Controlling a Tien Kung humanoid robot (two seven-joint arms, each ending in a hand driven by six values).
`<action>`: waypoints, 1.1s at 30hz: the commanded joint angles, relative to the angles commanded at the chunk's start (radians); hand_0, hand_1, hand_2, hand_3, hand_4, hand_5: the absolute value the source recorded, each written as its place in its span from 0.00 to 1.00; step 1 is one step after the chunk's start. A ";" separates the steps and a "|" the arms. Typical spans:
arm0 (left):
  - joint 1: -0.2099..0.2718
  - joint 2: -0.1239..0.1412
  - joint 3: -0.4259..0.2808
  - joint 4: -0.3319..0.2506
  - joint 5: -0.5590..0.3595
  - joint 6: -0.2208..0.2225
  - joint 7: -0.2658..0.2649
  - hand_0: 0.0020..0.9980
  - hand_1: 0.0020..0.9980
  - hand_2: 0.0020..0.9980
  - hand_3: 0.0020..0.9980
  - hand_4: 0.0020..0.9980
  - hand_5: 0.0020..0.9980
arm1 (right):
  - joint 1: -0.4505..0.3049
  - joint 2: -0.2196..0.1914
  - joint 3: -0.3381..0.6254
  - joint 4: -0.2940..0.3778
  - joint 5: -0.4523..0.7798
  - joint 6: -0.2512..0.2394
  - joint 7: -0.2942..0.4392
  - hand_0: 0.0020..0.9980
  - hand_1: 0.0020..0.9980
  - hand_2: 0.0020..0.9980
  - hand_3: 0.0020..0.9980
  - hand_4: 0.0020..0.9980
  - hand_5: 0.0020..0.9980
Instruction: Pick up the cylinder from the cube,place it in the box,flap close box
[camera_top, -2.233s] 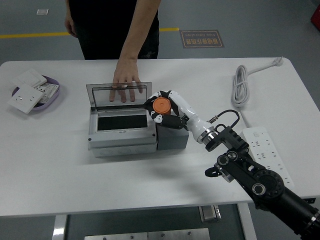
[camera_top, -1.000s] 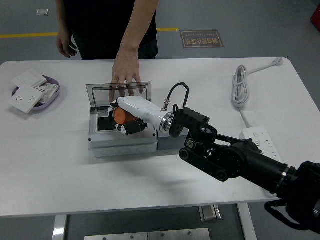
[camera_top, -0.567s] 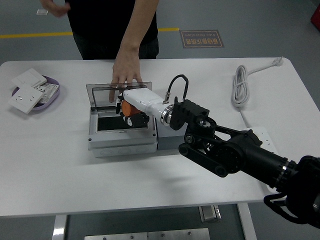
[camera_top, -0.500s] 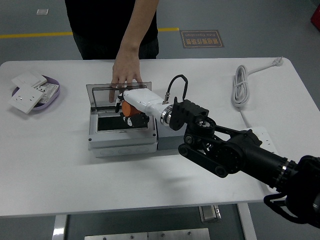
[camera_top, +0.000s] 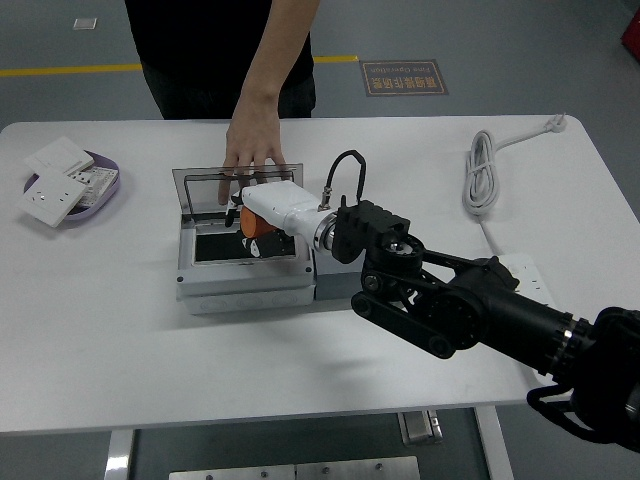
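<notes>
The orange cylinder (camera_top: 253, 222) is in my right hand (camera_top: 262, 222), whose fingers are shut around it in the open grey box (camera_top: 243, 282), near the box's back right corner. The hand's white back hides most of the cylinder. The dark grey cube (camera_top: 335, 286) stands against the box's right side and my black arm covers most of it. The box's clear lid (camera_top: 205, 187) is swung open toward the far side. A person's hand (camera_top: 250, 150) presses on the lid's far edge. My left hand is out of view.
A purple dish (camera_top: 102, 185) with white switch plates (camera_top: 48, 197) sits at the far left. A coiled white cable (camera_top: 483, 175) and a white power strip (camera_top: 522, 281) lie on the right. The person stands at the table's far side.
My right hand carried the cylinder from above the cube leftward over the box, dipped into it, then shifted a little toward the back right corner. The person's hand stayed on the lid.
</notes>
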 joint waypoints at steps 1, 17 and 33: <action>0.000 0.000 0.000 0.000 0.000 0.000 0.000 0.60 0.58 0.60 0.58 0.65 0.20 | 0.001 0.000 -0.001 0.001 -0.002 0.002 -0.004 0.38 0.58 0.62 0.66 0.31 0.26; -0.006 0.003 0.001 0.000 0.008 -0.001 0.002 0.60 0.58 0.59 0.58 0.65 0.20 | -0.013 0.000 -0.014 0.023 -0.050 0.028 -0.154 0.76 0.70 0.73 0.73 0.65 0.35; -0.005 -0.001 0.011 0.000 0.007 -0.002 0.002 0.60 0.58 0.59 0.58 0.64 0.20 | -0.029 0.000 0.023 0.059 -0.025 0.002 -0.163 0.78 0.71 0.74 0.77 0.71 0.38</action>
